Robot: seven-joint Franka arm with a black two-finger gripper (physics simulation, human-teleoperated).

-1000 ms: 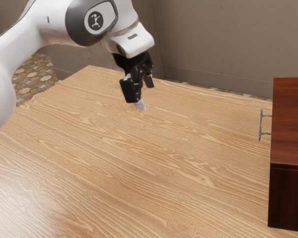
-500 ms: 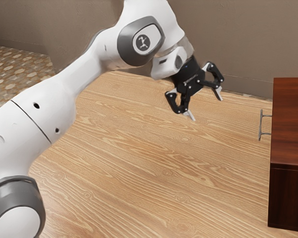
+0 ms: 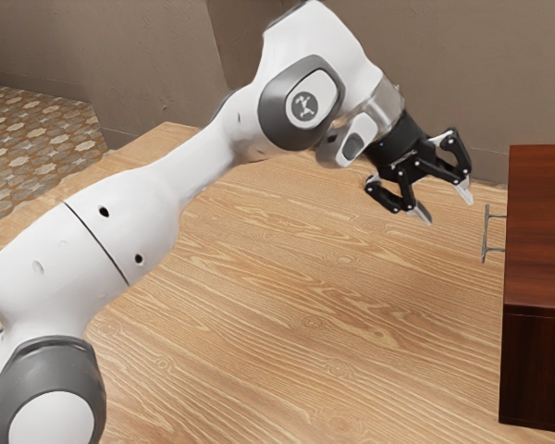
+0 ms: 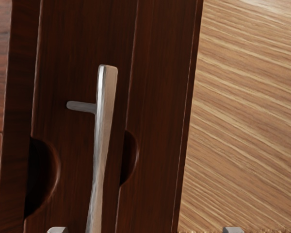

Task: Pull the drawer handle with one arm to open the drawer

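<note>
**Change since the earlier frames:** the arm has swung from over the middle of the table (image 3: 287, 305) toward the drawer. The hand has turned from pointing down at the wood to facing the drawer front.

**Gripper** (image 3: 447, 208): black, two fingers. The jaws are spread wide, with nothing between them.

**Handle** (image 3: 487, 233): slim metal bar on short posts, standing off the drawer front. It lies ahead of the jaws, near but apart. In the wrist view the handle (image 4: 103, 145) runs lengthwise across the line of the opening and sits nearer one finger's side than the other.

**Drawer** (image 3: 539, 217): dark wood. Its front (image 4: 155, 97) looks flush with its surround, so it is judged not yet pulled.

**Hazards, as judged:**
- The bar sits off centre, so the nearer finger may strike it on the way in.
- Closing too soon would grip only air.
- Advancing too far would drive the fingertips into the wood.
- A hold near the bar's end could slide off under load.
- A pull off the drawer's line could bind it.
</note>
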